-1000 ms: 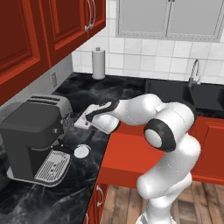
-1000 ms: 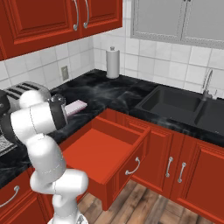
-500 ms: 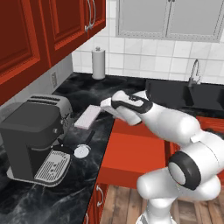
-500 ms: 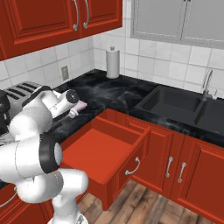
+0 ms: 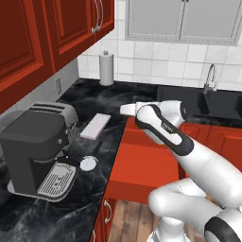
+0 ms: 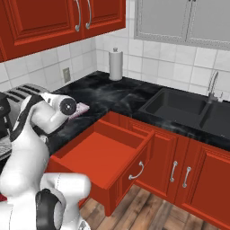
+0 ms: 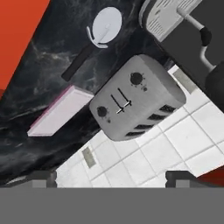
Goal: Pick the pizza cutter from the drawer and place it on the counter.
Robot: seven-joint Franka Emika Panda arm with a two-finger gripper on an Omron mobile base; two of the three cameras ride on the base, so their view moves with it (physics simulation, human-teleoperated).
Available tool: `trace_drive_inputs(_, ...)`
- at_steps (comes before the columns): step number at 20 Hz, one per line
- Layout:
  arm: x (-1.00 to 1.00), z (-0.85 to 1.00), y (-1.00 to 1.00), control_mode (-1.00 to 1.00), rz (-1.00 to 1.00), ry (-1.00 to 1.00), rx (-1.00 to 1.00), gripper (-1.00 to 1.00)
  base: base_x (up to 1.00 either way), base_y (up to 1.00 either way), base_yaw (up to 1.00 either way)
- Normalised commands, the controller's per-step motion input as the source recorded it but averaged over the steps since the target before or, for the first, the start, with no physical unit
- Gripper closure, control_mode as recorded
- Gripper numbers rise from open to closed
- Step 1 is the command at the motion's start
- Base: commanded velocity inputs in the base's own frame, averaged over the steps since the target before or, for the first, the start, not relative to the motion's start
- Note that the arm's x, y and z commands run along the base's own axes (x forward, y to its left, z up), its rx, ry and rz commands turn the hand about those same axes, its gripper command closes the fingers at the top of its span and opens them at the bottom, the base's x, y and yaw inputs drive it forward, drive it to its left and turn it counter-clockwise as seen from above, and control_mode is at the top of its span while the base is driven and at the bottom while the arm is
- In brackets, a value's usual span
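Red drawer (image 6: pixel 101 155) open, pizza cutter (image 5: pixel 89 160) on counter (image 5: pixel 118 94)

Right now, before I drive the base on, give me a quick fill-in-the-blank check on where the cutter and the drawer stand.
1. The pizza cutter lies on the ____, not in the drawer.
2. The drawer stands ____, its red bottom bare.
3. The cutter's disc blade lies just in front of the ____ machine.
4. The flat pink block lies beside the silver ____.

Missing words: counter; open; coffee; toaster
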Motion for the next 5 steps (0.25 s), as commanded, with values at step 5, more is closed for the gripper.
trace_drive_inputs(5,-0.72,0.13,-0.18,-1.00,0.00,-0.16,-0.35,-1.00,0.00,0.00,0.00)
